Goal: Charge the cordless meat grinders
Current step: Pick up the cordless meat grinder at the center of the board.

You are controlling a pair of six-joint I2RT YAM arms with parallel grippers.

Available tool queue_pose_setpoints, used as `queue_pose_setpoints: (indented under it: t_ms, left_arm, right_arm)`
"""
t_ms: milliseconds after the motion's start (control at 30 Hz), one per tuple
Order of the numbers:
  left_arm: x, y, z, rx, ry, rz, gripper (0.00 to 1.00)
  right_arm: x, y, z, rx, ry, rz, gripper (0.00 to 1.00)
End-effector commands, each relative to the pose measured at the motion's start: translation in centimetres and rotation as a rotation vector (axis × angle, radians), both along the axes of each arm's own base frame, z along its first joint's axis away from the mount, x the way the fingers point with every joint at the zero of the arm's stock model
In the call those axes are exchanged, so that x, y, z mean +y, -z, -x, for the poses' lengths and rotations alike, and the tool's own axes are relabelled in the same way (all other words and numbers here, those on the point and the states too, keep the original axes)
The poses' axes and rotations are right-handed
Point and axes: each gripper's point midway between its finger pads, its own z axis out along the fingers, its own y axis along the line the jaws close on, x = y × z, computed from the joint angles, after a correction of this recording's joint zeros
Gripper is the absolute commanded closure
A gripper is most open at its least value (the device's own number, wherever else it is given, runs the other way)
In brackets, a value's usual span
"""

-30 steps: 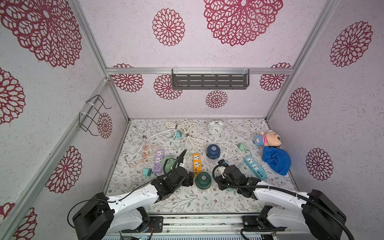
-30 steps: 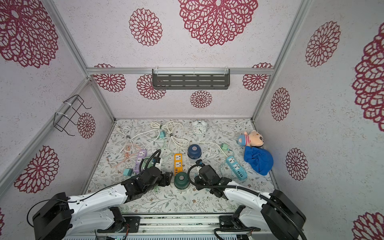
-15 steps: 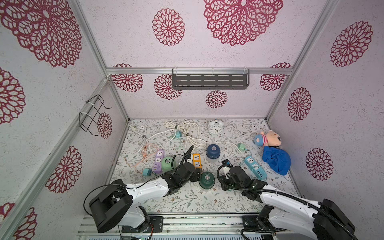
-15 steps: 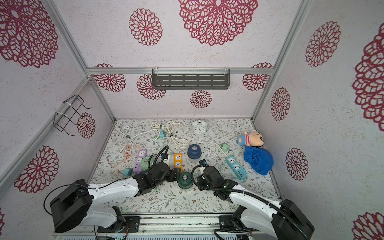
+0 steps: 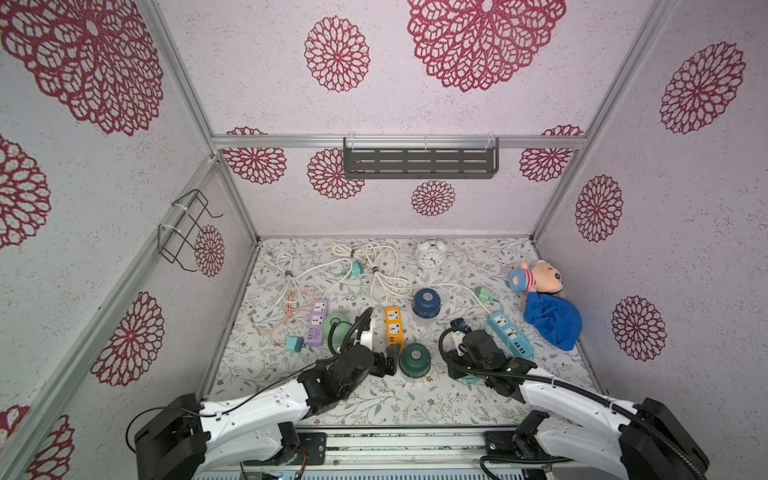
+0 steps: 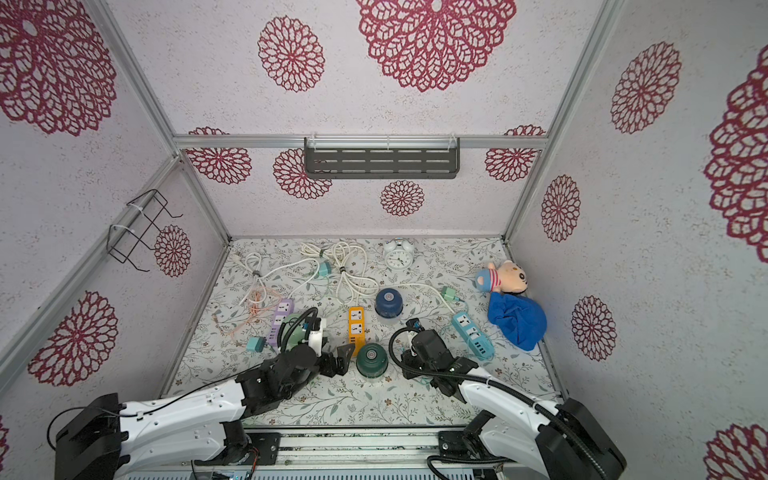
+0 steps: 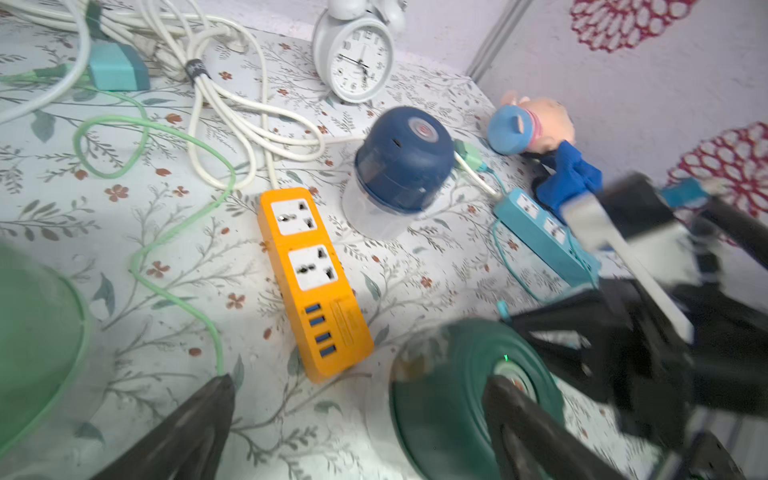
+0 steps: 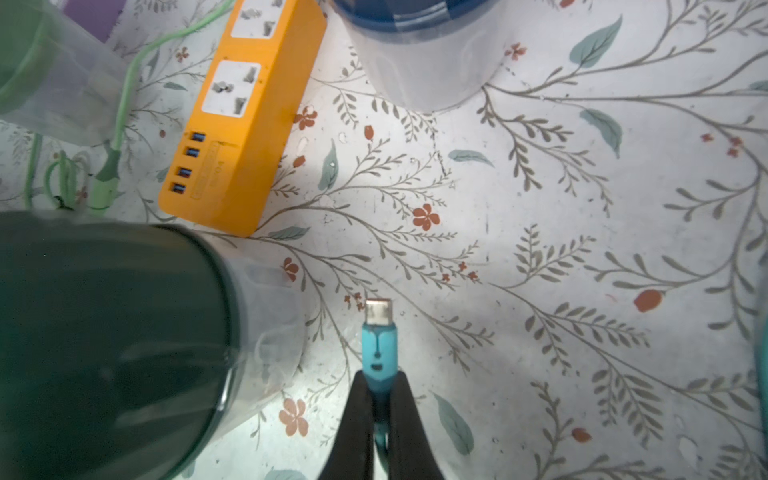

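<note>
Cables (image 5: 382, 274) tangle behind; orange power strip (image 5: 393, 326) sits beside dark green grinder (image 5: 414, 359).

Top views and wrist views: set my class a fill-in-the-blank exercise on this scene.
The left gripper has its jaws ____.
The right gripper is ____ on a teal plug.
The power strip nearest the dark green grinder is ____.
The alarm clock is ____.
Missing words: open; shut; orange; white.
</note>
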Motion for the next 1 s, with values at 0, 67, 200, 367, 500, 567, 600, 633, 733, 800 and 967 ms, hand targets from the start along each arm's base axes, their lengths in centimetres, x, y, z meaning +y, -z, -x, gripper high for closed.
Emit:
queue_pose_setpoints:
  t_ms: [0,67,200,367,500,567,600,633,733,800,967]
  left_arm:
    - [0.1,0.5,2.0,-0.136,0.009,-0.051,0.03]
    - [-0.9,1.1,3.2,-0.195,0.027,-0.064,0.03]
    - [-3.6,3.6,4.8,-0.254,0.049,-0.158,0.03]
    - [-4.9,6.0,5.2,-0.319,0.005,-0.088,0.03]
    - [-4.4,6.7,4.8,-0.352,-0.032,-0.017,0.03]
    - [-5.2,7.2,4.7,-0.349,-0.012,-0.027,0.03]
    - [-5.3,7.3,4.7,-0.343,-0.013,-0.021,0.03]
    - [-5.2,7.4,4.5,-0.333,-0.013,-0.013,0.03]
    - [-5.6,7.0,4.2,-0.33,0.021,-0.004,0.03]
    - [-6.2,6.5,4.1,-0.335,0.058,0.004,0.03]
    - [-6.8,7.1,2.4,-0.284,0.104,0.019,0.03]
  right_arm:
    - [1.3,-1.6,-1.6,-0.034,-0.032,-0.035,1.0]
    - [1.7,-1.6,-2.1,-0.029,-0.041,-0.034,1.0]
    - [2.5,-1.4,-2.7,-0.014,-0.058,-0.039,1.0]
    - [3.7,-1.0,-3.4,0.007,-0.083,-0.067,1.0]
    - [4.6,-0.9,-3.9,0.025,-0.098,-0.085,1.0]
    - [5.0,-1.0,-4.2,0.028,-0.104,-0.09,1.0]
    - [5.1,-1.2,-4.3,0.026,-0.106,-0.091,1.0]
    - [5.2,-1.3,-4.4,0.025,-0.106,-0.092,1.0]
    - [5.3,-1.4,-4.6,0.022,-0.107,-0.096,1.0]
    - [5.5,-1.4,-4.6,0.023,-0.113,-0.102,1.0]
    - [5.7,-0.9,-4.3,0.035,-0.127,-0.107,1.0]
